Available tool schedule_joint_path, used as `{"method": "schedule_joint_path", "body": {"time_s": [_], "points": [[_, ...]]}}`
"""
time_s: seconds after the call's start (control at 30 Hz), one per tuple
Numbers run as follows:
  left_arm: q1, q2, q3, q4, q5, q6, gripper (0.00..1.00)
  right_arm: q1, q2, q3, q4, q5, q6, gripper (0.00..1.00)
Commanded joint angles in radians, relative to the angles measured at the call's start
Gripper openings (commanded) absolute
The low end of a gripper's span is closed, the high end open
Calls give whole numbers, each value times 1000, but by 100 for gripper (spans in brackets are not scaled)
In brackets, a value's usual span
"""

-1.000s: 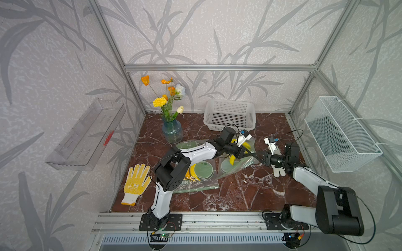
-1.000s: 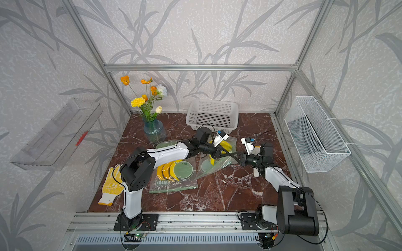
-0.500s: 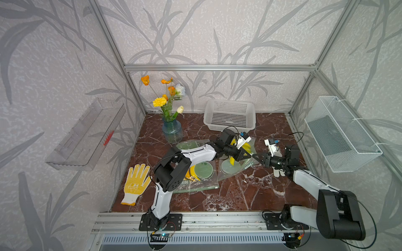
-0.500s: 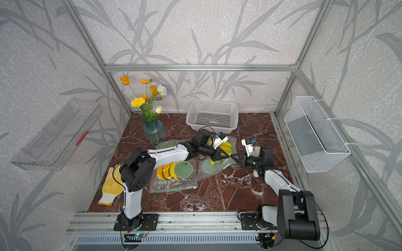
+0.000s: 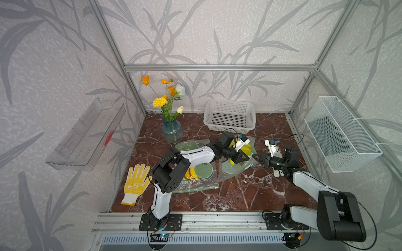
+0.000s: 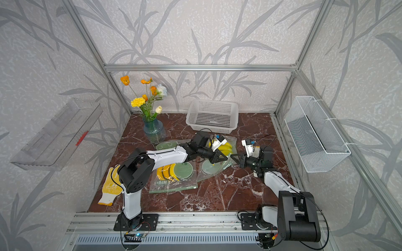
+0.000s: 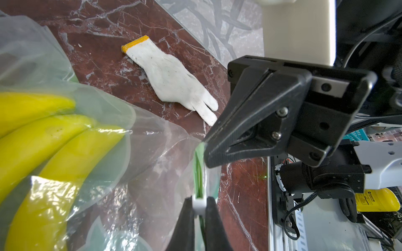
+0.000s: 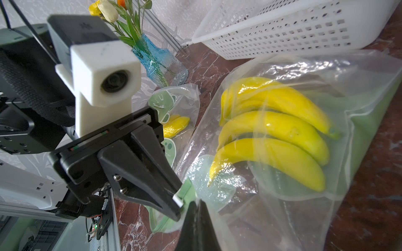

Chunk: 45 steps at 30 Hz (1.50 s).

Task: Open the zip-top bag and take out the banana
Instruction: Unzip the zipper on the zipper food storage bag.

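Observation:
A clear zip-top bag (image 8: 359, 108) (image 5: 239, 168) with a green zip strip lies mid-table, holding a bunch of yellow bananas (image 8: 272, 134) (image 7: 54, 141) (image 5: 247, 148) (image 6: 226, 147). My left gripper (image 7: 199, 202) (image 5: 245, 159) (image 6: 224, 158) is shut on the bag's white zip slider (image 7: 199, 204) (image 8: 178, 201). Tip to tip with it, my right gripper (image 8: 196, 203) (image 5: 255, 156) (image 6: 233, 157) is shut on the bag's edge at the end of the green strip (image 7: 199, 171). That corner of the bag is held above the table between the two grippers.
Another bag with bananas (image 5: 195, 173) lies under the left arm, and a third bag (image 5: 187, 145) lies by the blue flower vase (image 5: 172, 132). A white basket (image 5: 229, 117) stands at the back. A yellow glove (image 5: 136, 182) lies left, a white glove (image 7: 174, 82) right.
My right gripper has stayed nearly still, holding the bag's edge. The left gripper has shifted slightly while still holding the slider.

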Motion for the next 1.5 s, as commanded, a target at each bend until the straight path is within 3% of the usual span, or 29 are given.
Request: {"method": "schedule_joint_path", "body": {"time_s": [0.0,1.47], "points": [[-3,-35,-41,-83,-9,17,9,-9,-31,-6,115,64,38,0],[1,-219,-454,-128,-162,21,9,-12,-36,25,69,188,103,0]]}}
